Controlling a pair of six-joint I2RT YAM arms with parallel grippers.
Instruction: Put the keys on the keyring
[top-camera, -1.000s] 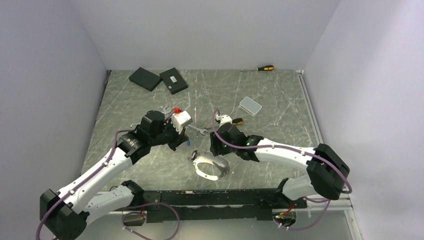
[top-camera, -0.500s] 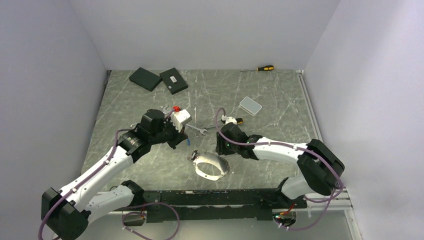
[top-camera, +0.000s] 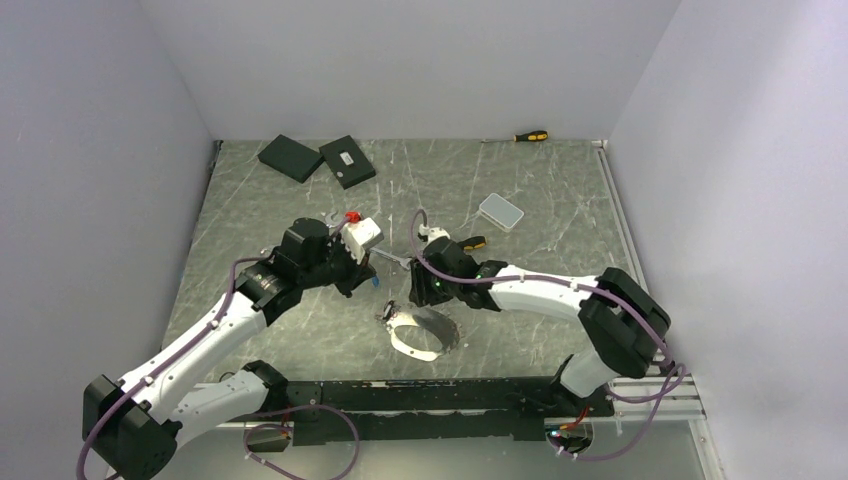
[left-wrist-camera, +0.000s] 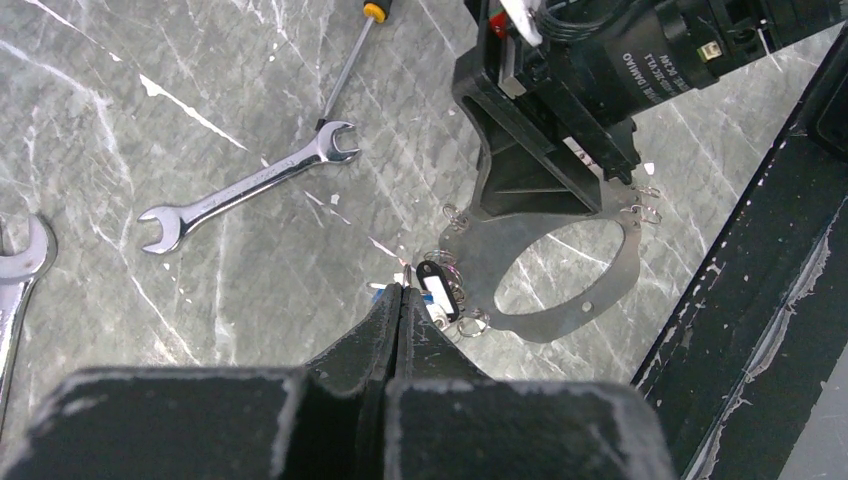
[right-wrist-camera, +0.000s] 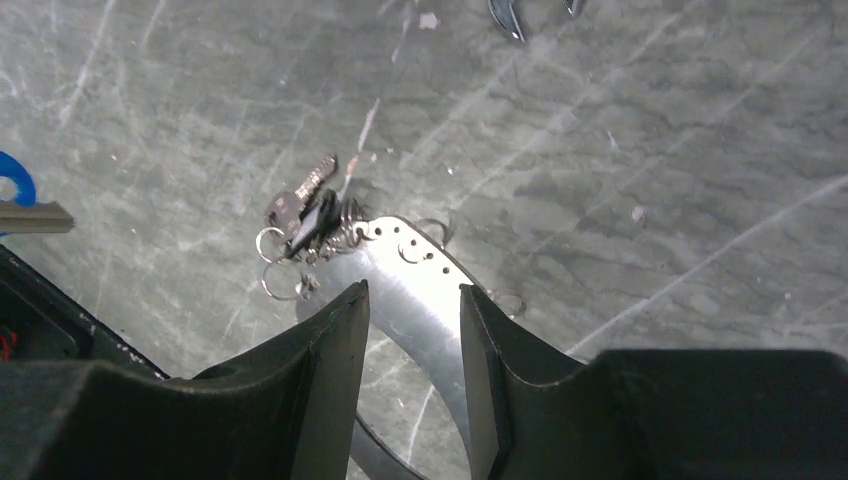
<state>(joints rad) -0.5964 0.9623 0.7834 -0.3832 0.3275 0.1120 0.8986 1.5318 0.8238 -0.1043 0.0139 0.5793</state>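
**Desk:** From above first. Shows what?

**Photo:** Shows the keyring, a flat grey metal band bent into a rough circle, lying on the marbled table close to the arms' bases. Puts the left end effector just off the ring's far left and the right end effector just above its far rim. Catches the first key, a slim silver spanner, flat on the table between the two wrists and apart from the ring. Takes in a pale box and, by the back wall, a far screwdriver.

**Desk:** And from the left wrist?

**Photo:** Shows the left end effector closed, fingers pressed flat together with something small and blue held between them. Places the tips next to a cluster of small split rings hooked on the keyring. Finds the first key lying loose, the second key cropped at the left edge, and a nearer screwdriver pointing at the first key's head.

**Desk:** Right wrist?

**Photo:** Shows the right end effector partly parted, fingers open above the keyring. Sets the cluster of small split rings just beyond the fingertips.
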